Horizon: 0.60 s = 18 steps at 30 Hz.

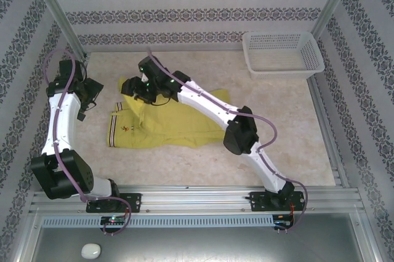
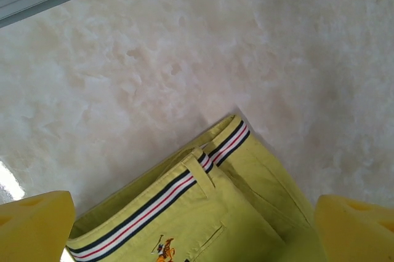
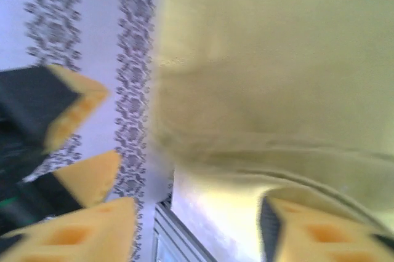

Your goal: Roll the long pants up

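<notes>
One outstretched arm holds the right pincer spread above the long pants.

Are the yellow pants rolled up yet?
Not yet. Done: the pants lie mostly flat on the table, with the striped waistband at the left end. In hand: the right gripper is open over a bunched-up bit at the far edge, holding nothing. The left gripper hovers open beside the waistband. Left: all the rolling, since no roll shows.
</notes>
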Available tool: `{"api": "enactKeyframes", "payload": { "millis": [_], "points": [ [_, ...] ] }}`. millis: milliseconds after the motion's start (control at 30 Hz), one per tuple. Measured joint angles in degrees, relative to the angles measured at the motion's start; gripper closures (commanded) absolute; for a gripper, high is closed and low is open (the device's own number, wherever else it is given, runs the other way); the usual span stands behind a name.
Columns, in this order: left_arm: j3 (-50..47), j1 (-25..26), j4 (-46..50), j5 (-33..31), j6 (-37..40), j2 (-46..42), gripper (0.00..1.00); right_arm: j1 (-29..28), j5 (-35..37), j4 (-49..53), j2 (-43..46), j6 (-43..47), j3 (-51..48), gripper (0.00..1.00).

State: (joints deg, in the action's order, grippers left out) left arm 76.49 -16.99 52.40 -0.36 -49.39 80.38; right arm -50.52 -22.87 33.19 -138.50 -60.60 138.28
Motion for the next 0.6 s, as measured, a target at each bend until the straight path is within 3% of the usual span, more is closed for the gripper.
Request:
{"api": "enactKeyframes", "payload": {
  "millis": [133,233,267,300,333,367,500,600],
  "points": [
    [-0.1,0.0,0.0,0.7,0.2,-0.4,0.0,0.0,0.9,4.8,-2.4,2.8,-0.3,0.13],
    [-0.1,0.0,0.0,1.7,0.5,-0.6,0.11,0.7,3.9,9.7,-1.3,7.3,-0.6,0.22],
    [-0.1,0.0,0.0,2.5,0.6,-0.7,0.32,1.2,5.2,11.5,-0.1,9.3,-1.5,0.36],
    [-0.1,0.0,-0.1,3.5,0.4,-0.9,0.67,2.0,6.5,13.0,1.7,11.3,-3.2,0.66],
    [-0.1,0.0,-0.3,4.2,0.3,-1.2,0.87,2.8,7.5,14.0,3.5,13.2,-5.3,0.94],
    [-0.2,0.1,-0.6,5.0,0.1,-1.6,1.0,4.2,8.8,14.9,6.6,15.1,-8.3,1.0],
    [-2.4,2.4,-4.8,7.8,-2.0,-4.2,1.0,11.3,13.0,16.8,18.5,21.1,-20.7,1.0],
    [-6.2,9.1,-9.7,9.0,-5.2,-5.3,1.0,16.7,14.9,16.7,24.4,23.9,-28.4,1.0]
  ]
}}
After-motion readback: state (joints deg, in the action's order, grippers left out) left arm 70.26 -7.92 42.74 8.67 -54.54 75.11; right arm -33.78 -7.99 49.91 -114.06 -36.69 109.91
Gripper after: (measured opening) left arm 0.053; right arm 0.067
